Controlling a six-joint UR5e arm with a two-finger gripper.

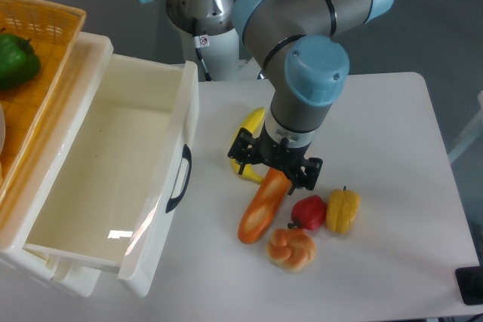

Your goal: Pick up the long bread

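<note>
The long bread (pixel 260 209) is a glossy orange-brown loaf lying on the white table (pixel 392 126), slanted from lower left to upper right. My gripper (pixel 276 165) points straight down over the loaf's upper end. Its black fingers (pixel 241 152) are spread wide, one on each side of that end, so it is open. The arm's wrist hides the very tip of the loaf, and I cannot tell whether the fingers touch it.
A yellow banana (pixel 251 130) lies just behind the gripper. A red pepper (pixel 309 211), a yellow pepper (pixel 343 210) and a knotted bun (pixel 291 248) crowd the loaf's right side. An open white drawer (pixel 113 179) stands at left, beside a wicker basket (pixel 53 28) holding a green pepper (pixel 15 58).
</note>
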